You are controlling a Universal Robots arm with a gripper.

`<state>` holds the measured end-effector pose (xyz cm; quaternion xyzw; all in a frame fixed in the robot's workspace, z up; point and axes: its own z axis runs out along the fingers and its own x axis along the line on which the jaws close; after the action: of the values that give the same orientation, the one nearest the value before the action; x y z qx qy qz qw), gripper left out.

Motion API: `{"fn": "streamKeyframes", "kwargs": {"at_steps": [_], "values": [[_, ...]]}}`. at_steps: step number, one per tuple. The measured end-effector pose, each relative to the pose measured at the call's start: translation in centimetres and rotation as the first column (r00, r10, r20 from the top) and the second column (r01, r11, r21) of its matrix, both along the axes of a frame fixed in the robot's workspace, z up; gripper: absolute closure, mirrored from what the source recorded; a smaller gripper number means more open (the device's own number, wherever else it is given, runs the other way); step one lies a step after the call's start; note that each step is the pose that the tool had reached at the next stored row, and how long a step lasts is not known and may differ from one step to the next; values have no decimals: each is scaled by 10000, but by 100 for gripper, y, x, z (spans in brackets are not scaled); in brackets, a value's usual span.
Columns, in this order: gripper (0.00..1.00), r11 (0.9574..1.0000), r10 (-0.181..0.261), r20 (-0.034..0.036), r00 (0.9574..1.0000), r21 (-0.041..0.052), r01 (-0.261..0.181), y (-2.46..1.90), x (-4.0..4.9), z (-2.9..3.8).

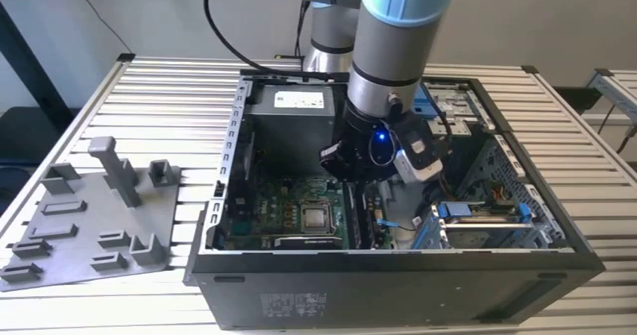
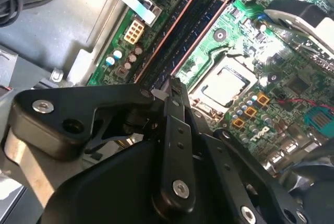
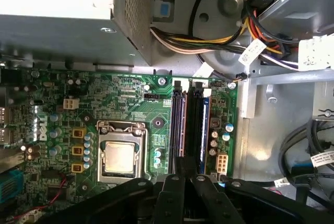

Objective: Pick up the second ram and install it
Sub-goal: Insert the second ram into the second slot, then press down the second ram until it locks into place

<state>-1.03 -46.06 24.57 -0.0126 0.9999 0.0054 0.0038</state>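
Ext. view, L to R: grey plastic tray (image 1: 89, 223) w/ upright posts sits well off to the ext. view's left of the gripper (image 1: 371, 177). Open PC case (image 1: 398, 264) around it; motherboard (image 1: 289, 215) just below. Gripper is down inside the case, above the RAM slots (image 3: 185, 125). In both wrist views the fingers (image 3: 180, 169) are closed with no ram between them, directly over the slots beside the CPU socket (image 3: 120, 156).
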Motion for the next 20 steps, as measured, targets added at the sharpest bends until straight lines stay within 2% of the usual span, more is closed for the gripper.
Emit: {"fn": "streamKeyframes", "kwargs": {"at_steps": [15,17,20], "values": [[89,10000,32,0,10000,0,-32,0,-1,17],[89,9999,167,0,9999,0,-167,0,-2,17],[89,9977,673,0,9977,-1,-673,0,-4,17]]}}
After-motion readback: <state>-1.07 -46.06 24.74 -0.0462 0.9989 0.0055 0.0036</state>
